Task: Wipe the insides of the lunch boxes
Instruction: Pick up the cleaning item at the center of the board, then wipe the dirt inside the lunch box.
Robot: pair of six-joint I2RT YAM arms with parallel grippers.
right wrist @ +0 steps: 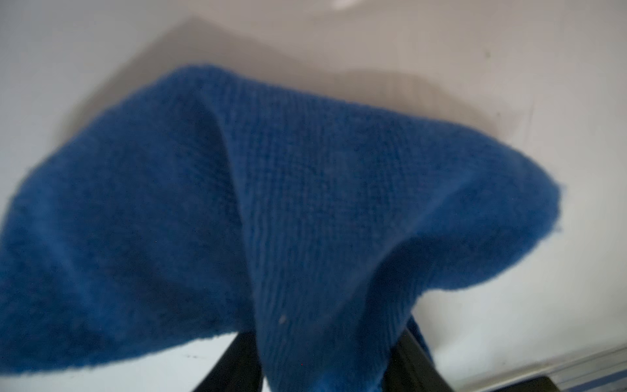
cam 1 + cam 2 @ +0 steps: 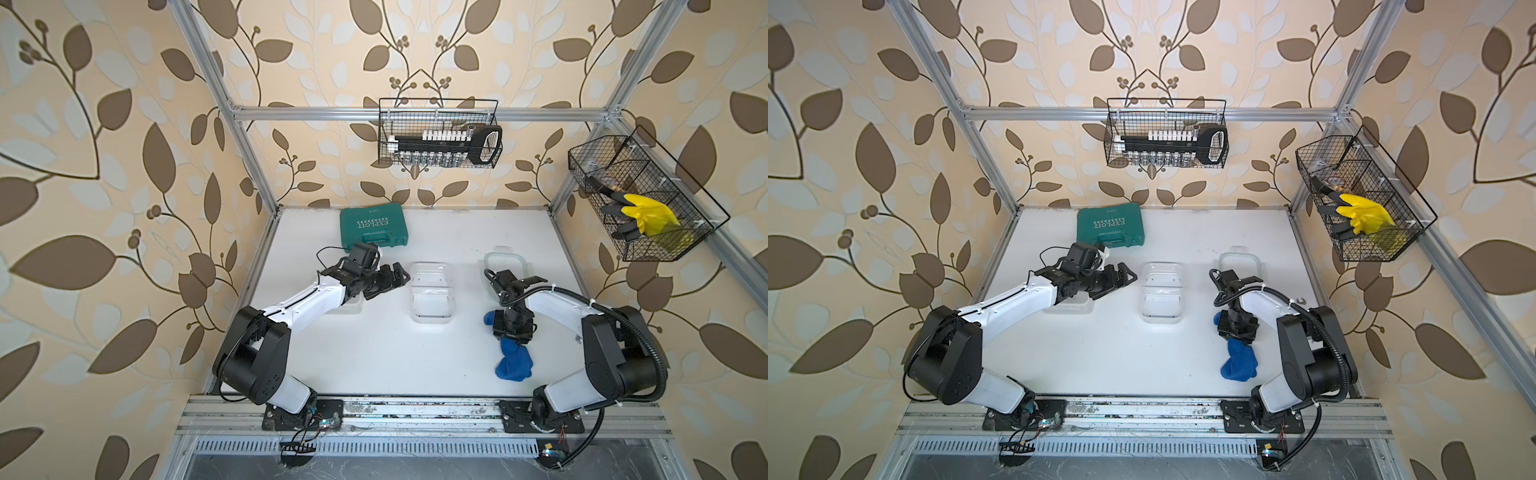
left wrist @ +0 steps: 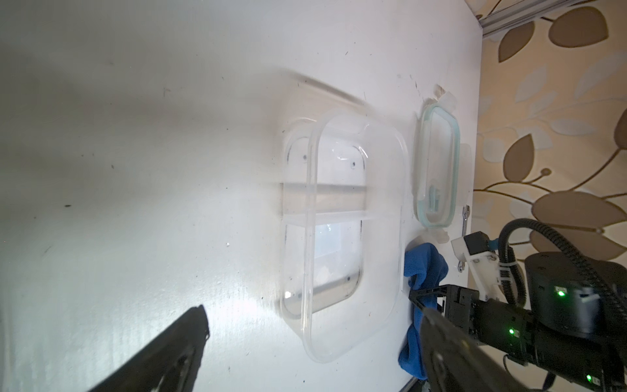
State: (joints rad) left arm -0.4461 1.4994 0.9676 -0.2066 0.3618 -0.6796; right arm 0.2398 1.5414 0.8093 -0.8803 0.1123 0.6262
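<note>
Open tub (image 2: 431,293) sits mid-surface, nothing holding it; green-rimmed lid (image 2: 503,259) lies flat toward the far right corner. A second tub (image 2: 1075,309) is partly hidden under the left arm. Left pincer (image 2: 390,283) is jaws wide, empty, near the open tub on its left-edge side, not touching. Right pincer (image 2: 512,334) points down near the right edge, blue cloth (image 2: 513,365) between its closing jaws, most of it trailing toward the front edge. Risks: the pinch looks set to land off-centre, so the cloth may slip out. A dragging tail could snag the rim. An unbraced, light tub will likely skid or tip once wiping pushes on it
</note>
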